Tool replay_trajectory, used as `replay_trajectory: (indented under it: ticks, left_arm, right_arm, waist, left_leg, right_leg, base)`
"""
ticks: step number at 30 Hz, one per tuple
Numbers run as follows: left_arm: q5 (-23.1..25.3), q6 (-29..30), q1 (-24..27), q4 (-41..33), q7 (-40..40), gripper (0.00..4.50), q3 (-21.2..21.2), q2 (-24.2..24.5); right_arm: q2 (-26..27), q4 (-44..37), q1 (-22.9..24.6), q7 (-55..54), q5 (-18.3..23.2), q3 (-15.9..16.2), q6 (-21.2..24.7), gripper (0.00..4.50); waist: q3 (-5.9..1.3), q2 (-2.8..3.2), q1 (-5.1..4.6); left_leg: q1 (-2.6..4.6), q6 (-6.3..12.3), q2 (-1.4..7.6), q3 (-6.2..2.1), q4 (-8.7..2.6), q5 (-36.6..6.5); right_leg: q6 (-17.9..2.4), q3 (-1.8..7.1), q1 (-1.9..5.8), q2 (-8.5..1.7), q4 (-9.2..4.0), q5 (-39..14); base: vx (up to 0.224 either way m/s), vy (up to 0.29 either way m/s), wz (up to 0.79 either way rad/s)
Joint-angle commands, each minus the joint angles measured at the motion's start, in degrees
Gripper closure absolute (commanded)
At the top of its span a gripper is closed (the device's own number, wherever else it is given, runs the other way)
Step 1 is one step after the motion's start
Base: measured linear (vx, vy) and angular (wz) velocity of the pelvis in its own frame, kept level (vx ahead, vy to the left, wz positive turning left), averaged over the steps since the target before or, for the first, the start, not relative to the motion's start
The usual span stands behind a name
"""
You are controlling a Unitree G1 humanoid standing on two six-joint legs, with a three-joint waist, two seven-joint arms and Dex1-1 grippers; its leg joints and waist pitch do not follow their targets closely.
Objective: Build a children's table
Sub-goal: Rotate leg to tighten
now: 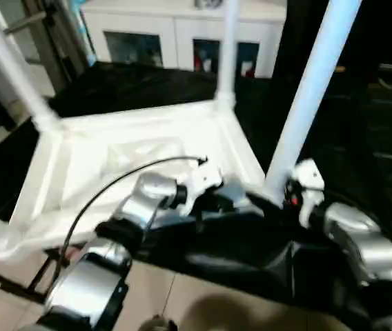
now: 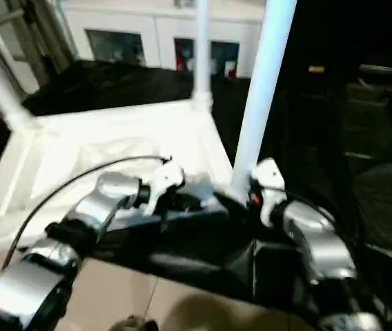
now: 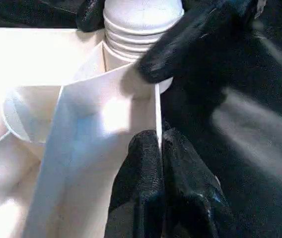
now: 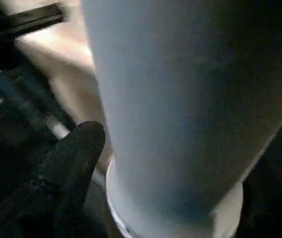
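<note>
The children's table lies upside down on a black cloth, its white ribbed underside (image 1: 79, 172) facing up. Four white legs stand in its corner sockets: one at the far left (image 1: 10, 62), one at the back (image 1: 227, 48), one at the near right and one at the near left. My left gripper (image 3: 159, 141) is shut on the thin rim wall of the top (image 3: 106, 124), just beside the near right socket. My right gripper (image 1: 270, 200) stands open around the base of the near right leg (image 4: 190, 99), with one finger (image 4: 66, 168) a little off the tube.
A white cabinet with glass doors (image 1: 175, 34) stands behind the table. Black cloth (image 1: 134, 86) covers the surface under and around the table and drops off at the near edge to a tiled floor (image 1: 182, 296). A black cable (image 1: 113, 183) arcs over my left forearm.
</note>
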Motion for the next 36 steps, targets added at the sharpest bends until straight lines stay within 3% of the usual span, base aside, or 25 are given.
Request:
replay_trajectory:
  ticks: [1,7,14,19,21,23,25,27,30,31,34,36]
  left_arm:
    - [-5.2,-2.0,-0.1,-4.8,-4.0,4.5,0.3,-1.6]
    - [-5.6,-1.0,1.0,-7.0,-6.8,4.5,0.0,-0.2]
    - [-5.6,0.3,2.3,-9.1,-7.9,4.5,-0.2,0.3]
    - [-3.4,0.1,1.5,-7.2,-3.1,4.5,0.0,-0.6]
    - [-1.6,0.6,0.3,-5.1,1.1,4.5,0.0,-1.3]
    - [-0.6,0.9,-0.9,-3.1,5.2,4.5,0.4,-2.4]
    - [0.2,1.9,-2.7,-1.0,10.7,4.5,1.1,-4.2]
    - [1.0,3.2,-4.1,0.8,14.9,4.5,1.4,-5.6]
    - [1.8,4.4,-6.6,3.9,22.8,4.5,2.2,-8.1]
    - [1.8,4.4,-6.6,3.9,22.8,4.5,2.2,-8.1]
    - [1.7,3.5,-8.2,5.9,24.3,4.5,2.6,-9.8]
    - [1.7,2.9,-8.4,6.2,23.6,4.5,2.4,-9.9]
  right_arm:
    - [-0.1,-2.8,0.7,5.8,1.6,4.6,1.6,0.69]
    - [-1.5,-3.7,1.1,8.1,2.0,5.1,2.8,0.95]
    - [-0.3,-5.1,1.5,9.1,3.9,5.1,5.0,1.63]
    - [3.3,-2.9,1.6,3.5,2.1,4.9,2.4,1.73]
    - [5.9,-0.4,0.5,-2.7,0.2,4.1,3.3,1.73]
    - [8.4,2.9,-0.9,-9.4,-2.2,3.3,3.3,1.74]
    - [11.7,7.2,-2.7,-17.4,-4.0,1.8,2.7,1.75]
    - [14.3,9.5,-4.0,-21.5,-4.0,0.3,1.9,1.75]
    - [18.2,13.6,-7.1,-31.0,-5.9,-1.5,0.4,1.75]
    - [18.2,13.6,-7.1,-31.0,-5.9,-1.5,0.4,1.75]
    - [20.1,14.6,-8.2,-30.7,-7.9,0.6,-4.1,1.75]
    - [21.1,14.2,-8.3,-28.5,-5.2,-0.7,-3.1,1.2]
  waist:
    - [-3.88,-1.36,0.1]
    - [-3.72,-1.46,0.21]
    - [-3.86,-1.65,0.29]
    - [-3.74,-1.82,0.13]
    - [-3.62,-1.54,-0.25]
    - [-3.53,-1.68,-0.81]
    - [-3.38,-1.49,-1.34]
    - [-3.45,-1.28,-1.64]
    - [-3.59,-1.53,-2.07]
    - [-3.6,-1.57,-2.21]
    - [-3.79,-1.61,-2.04]
    - [-3.94,-1.62,-1.75]
  left_leg:
    - [1.34,6.1,3.44,-1.13,-3.61,-13.3]
    - [1.51,4.55,3.48,-1.24,-3.9,-15.0]
    - [1.32,4.59,3.45,-1.25,-3.84,-13.4]
    - [1.33,4.45,3.28,-1.18,-3.85,-13.8]
    - [1.52,3.08,3.21,-1.3,-4.11,-15.2]
    - [1.49,1.79,3.1,-1.52,-4.43,-16.7]
    - [1.93,0.05,2.99,-1.57,-4.52,-19.3]
    - [2.08,-0.72,2.97,-1.73,-4.61,-20.4]
    - [2.17,-0.36,2.89,-1.5,-4.51,-19.7]
    - [1.77,-0.17,2.76,-1.58,-4.57,-18.8]
    - [1.64,0.89,2.72,-1.4,-4.27,-16.6]
    - [1.36,2.82,2.73,-1.34,-4.07,-14.0]
  right_leg:
    - [-14.0,2.22,2.52,-3.92,-4.43,-10.8]
    - [-12.8,2.27,2.25,-4.03,-4.86,-15.9]
    - [-12.8,2.28,2.3,-4.02,-4.56,-13.7]
    - [-12.3,2.23,2.13,-4.03,-4.83,-15.5]
    - [-11.6,2.23,1.75,-4.0,-5.08,-18.0]
    - [-10.8,2.08,1.98,-3.97,-5.21,-20.2]
    - [-10.3,2.19,1.58,-4.06,-5.64,-22.5]
    - [-10.1,2.21,1.6,-4.15,-5.72,-22.6]
    - [-10.7,2.35,1.48,-3.92,-5.6,-19.2]
    - [-10.9,2.23,1.95,-3.94,-5.45,-18.2]
    - [-10.9,2.28,2.07,-3.99,-5.39,-15.5]
    - [-11.5,2.27,2.42,-3.93,-4.95,-11.9]
  base:
    - [0.0,0.0,0.0]
    - [0.0,0.0,0.0]
    - [0.0,0.0,0.0]
    - [0.0,0.0,0.0]
    - [0.0,0.0,0.0]
    - [0.0,0.0,0.0]
    - [0.0,0.0,0.0]
    - [0.0,0.0,0.0]
    - [0.0,0.0,0.0]
    - [0.0,0.0,0.0]
    - [0.0,0.0,0.0]
    - [0.0,0.0,0.0]
